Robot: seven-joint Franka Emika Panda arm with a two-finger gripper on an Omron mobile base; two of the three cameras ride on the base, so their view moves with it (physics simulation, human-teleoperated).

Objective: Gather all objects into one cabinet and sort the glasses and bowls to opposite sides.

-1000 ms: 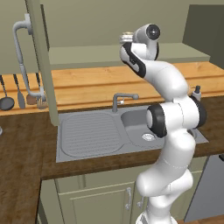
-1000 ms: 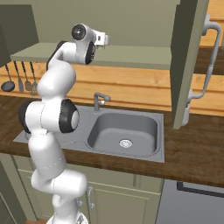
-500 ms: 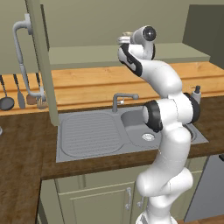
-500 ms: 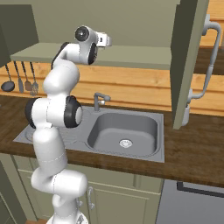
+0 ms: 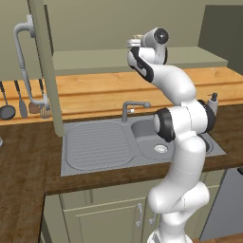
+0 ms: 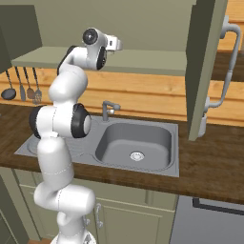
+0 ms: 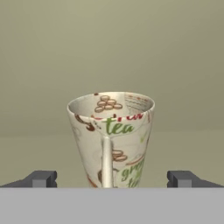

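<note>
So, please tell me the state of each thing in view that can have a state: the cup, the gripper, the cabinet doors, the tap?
cream cup: upright on the cabinet shelf, between the open fingers, not gripped
gripper: open, one fingertip on each side of the cup
cabinet door: swung open, seen edge-on
cabinet shelf: exposed
tap: no water running
sink basin: dry

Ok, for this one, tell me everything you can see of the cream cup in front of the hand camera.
The cream cup is a tapered tumbler, wider at the rim, printed with the green word "tea", red lettering and brown bean-like motifs, also inside the rim. It looks like glazed ceramic. A pale vertical strip, perhaps a handle seen edge-on, faces the camera. It stands upright on an olive surface, between the open gripper fingertips, which stand clear of it.
</note>
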